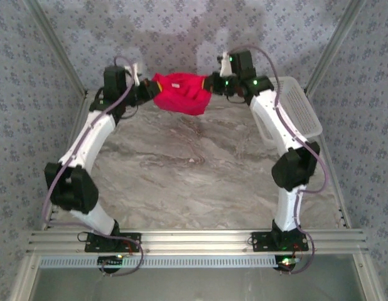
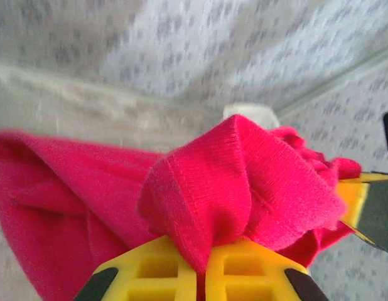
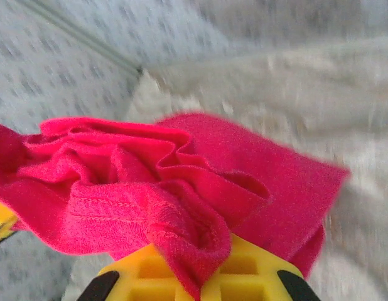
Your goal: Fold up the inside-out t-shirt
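Overhead, the inside-out t-shirt (image 1: 181,93) hangs bunched between the two arms, lifted off the worktop (image 1: 194,169) above its far edge, roughly midway between the far corners. The left gripper (image 1: 147,89) pinches the cloth's left end and the right gripper (image 1: 211,84) pinches its right end. The red fabric sags between them in a short, crumpled swag, its lower edge clear of the marbled surface. Both arms reach forward from their bases at the near edge and bend inward toward each other.

From the left wrist, the left gripper's yellow fingers (image 2: 150,273) are pressed together with a thick fold of red knit squeezed between them. The fold bulges above the fingertips, and more cloth trails off to the left. At the right border of that view a yellow and grey part (image 2: 363,200) lies against the fabric; what it belongs to I cannot tell for certain.

From the right wrist, the right gripper's fingers are likewise closed on the shirt, clamping a stitched hem that curls over just above the tips. Gathered pleats spread to the left and a flatter panel hangs to the right.

A white mesh basket (image 1: 299,110) sits on the worktop along its right edge toward the far right corner, just beside the right arm and apart from the shirt.
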